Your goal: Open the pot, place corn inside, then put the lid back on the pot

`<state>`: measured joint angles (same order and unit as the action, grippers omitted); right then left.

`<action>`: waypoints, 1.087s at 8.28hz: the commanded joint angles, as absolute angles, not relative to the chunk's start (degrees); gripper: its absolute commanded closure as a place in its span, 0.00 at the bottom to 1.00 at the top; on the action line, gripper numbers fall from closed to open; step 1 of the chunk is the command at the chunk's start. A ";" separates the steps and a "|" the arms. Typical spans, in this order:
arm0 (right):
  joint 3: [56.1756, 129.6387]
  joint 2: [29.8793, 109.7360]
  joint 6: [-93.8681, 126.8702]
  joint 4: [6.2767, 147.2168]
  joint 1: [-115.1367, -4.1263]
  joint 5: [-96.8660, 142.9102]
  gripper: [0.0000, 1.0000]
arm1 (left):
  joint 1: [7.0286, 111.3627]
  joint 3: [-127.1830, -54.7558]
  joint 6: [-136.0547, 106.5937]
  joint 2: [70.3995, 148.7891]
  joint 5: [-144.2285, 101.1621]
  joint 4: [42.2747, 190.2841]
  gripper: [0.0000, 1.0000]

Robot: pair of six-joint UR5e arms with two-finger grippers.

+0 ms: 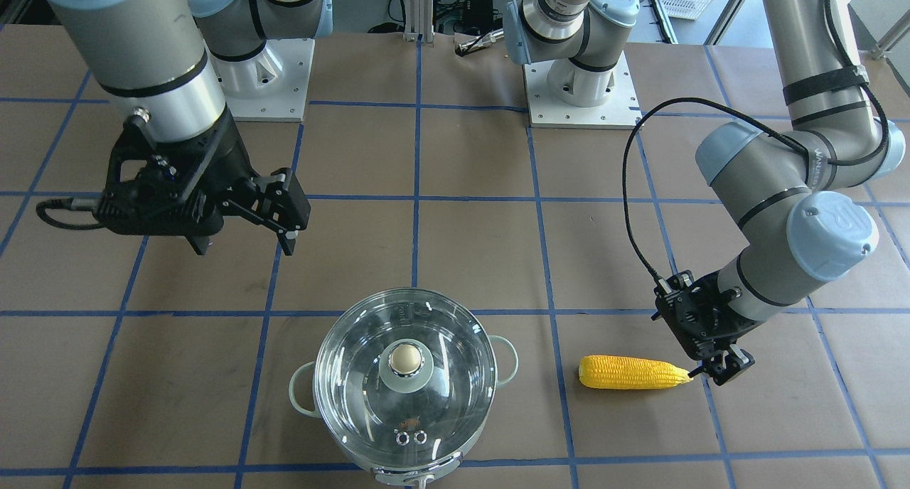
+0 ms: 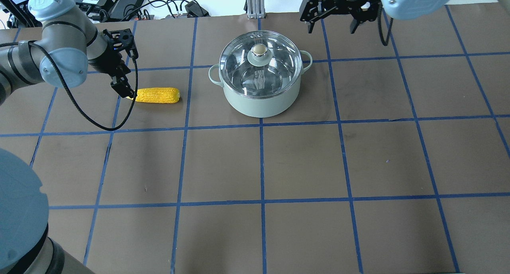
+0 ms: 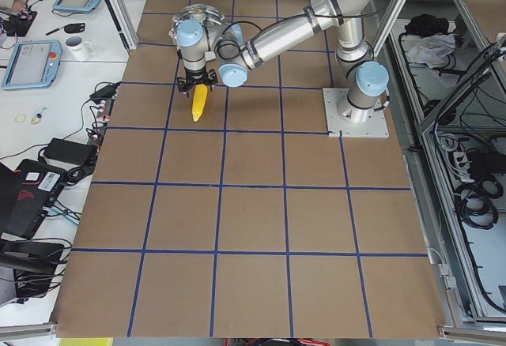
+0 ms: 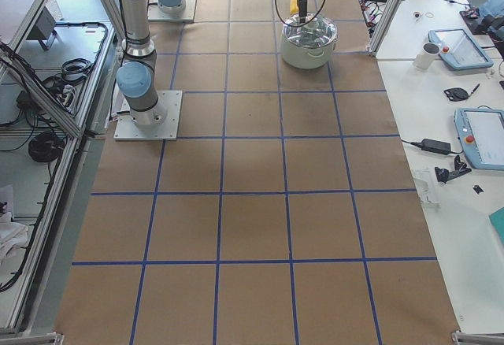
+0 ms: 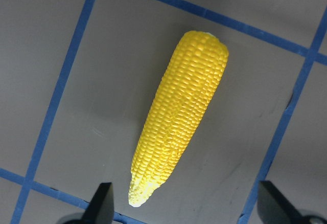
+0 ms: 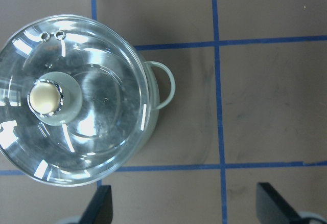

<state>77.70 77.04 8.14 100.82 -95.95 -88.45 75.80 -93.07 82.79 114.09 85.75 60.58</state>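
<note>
clear domed glass lid (image 2: 259,65) lies left of right end effector (image 2: 331,27), the nearer one | jaws spread wide

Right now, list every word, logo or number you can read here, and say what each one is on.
"UR": logo on the left arm's blue joint cap.
White lettering on the black strap around that arm: too blurred to read.
The tablet screens: too small to read.
The pot, the lid and the corn: no text visible.
</note>
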 commanded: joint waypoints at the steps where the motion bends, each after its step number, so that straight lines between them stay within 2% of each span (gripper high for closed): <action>1: 71.63 65.43 17.26 108.67 -102.10 -88.59 0.00 | 75.76 -92.90 85.24 117.84 85.69 56.97 0.00; 3: 71.28 60.84 20.56 116.42 -105.90 -88.95 0.00 | 75.76 -92.99 85.52 119.70 85.69 56.25 0.00; 6: 71.37 57.84 19.96 117.42 -106.52 -88.51 0.00 | 75.85 -92.90 85.60 121.20 85.43 56.25 0.00; 7: 71.37 57.75 18.30 117.42 -106.52 -88.51 0.04 | 76.11 -92.81 85.95 121.20 84.47 56.08 0.00; 9: 71.90 57.57 18.19 117.42 -106.70 -88.42 0.07 | 76.29 -92.73 86.56 121.38 83.24 55.90 0.00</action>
<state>71.65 57.88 18.73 117.37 -106.50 -88.48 76.05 -92.83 85.79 121.17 84.47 56.08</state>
